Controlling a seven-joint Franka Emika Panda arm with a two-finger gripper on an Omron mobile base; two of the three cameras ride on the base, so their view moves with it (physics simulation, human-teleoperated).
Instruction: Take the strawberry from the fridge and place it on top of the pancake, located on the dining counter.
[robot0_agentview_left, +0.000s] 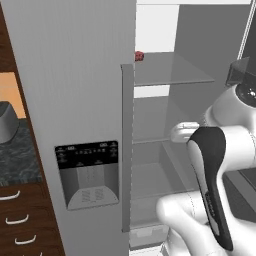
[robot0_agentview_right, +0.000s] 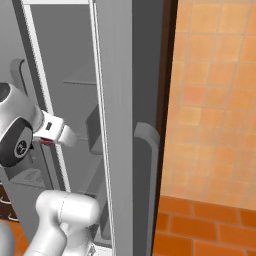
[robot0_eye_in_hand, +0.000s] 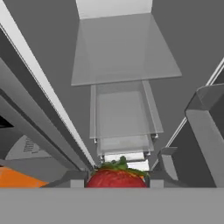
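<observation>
Item: strawberry (robot0_eye_in_hand: 116, 177). Red, green-capped, sitting right between my two fingertips in the hand view, which looks down past the glass shelves (robot0_eye_in_hand: 124, 48) of the open fridge (robot0_agentview_left: 75, 75). My gripper (robot0_eye_in_hand: 116, 183) is only partly closed, and the fruit sits in the pinch, so I judge it held. From the left base view a small red spot (robot0_agentview_left: 139, 56) shows at the far edge of the top shelf (robot0_agentview_left: 170, 70), just beside the closed door's long handle (robot0_agentview_left: 127, 145).

Item: fridge. Right-hand door swung open; left door with its black dispenser panel (robot0_agentview_left: 88, 174) closed. My hand works in the gap between that closed door's edge and the interior.

Risks, as I judge them:
- Slip. The fruit is tiny and rounded, and I cannot tell how deeply the pads bite. A jerk on the way out could roll it free onto a shelf or down to the floor.
- Crush. Soft flesh under a hard pinch may bruise or split.
- Collision. The shelf edge, the door edge and the handle stand close around my wrist; pulling back at an angle could clip one and knock the berry loose.
- Open door (robot0_agentview_right: 117, 125). It stands beside my forearm in the right base view, and a wide swing toward the dining counter could strike it.

Pending: withdrawal from the fridge and carry to the pancake.
</observation>
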